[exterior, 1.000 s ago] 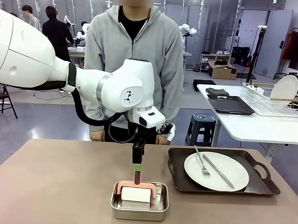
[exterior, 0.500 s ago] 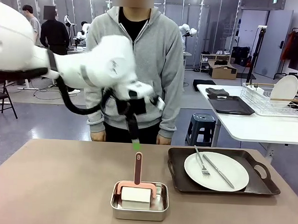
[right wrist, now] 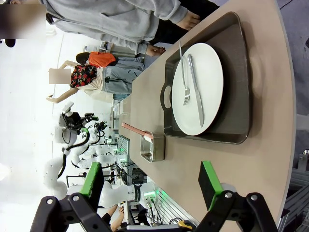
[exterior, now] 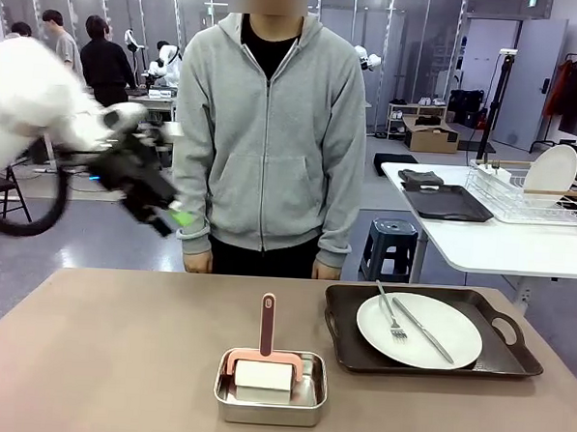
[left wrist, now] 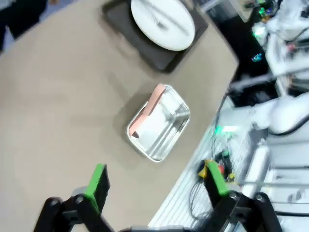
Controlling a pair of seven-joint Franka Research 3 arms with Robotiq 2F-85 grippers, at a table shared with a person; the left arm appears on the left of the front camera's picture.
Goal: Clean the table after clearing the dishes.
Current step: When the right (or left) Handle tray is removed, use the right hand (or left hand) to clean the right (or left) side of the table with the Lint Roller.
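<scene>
My left gripper [left wrist: 157,181] hangs released, jaws wide and empty, high over the left of the table [exterior: 116,362], and my right gripper [right wrist: 149,179] is spread just as wide, holding nothing, by the table's right end. A white plate [exterior: 457,326] with a fork [exterior: 388,308] and knife [exterior: 424,331] lies on a dark tray [exterior: 504,358] at the right. Just left of it, near my edge, a steel pan [exterior: 269,407] holds a pink-handled brush [exterior: 267,321].

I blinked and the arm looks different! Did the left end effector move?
Yes. The left end effector swung up and toward picture left, away from the steel pan, and is now beside the person's sleeve.
</scene>
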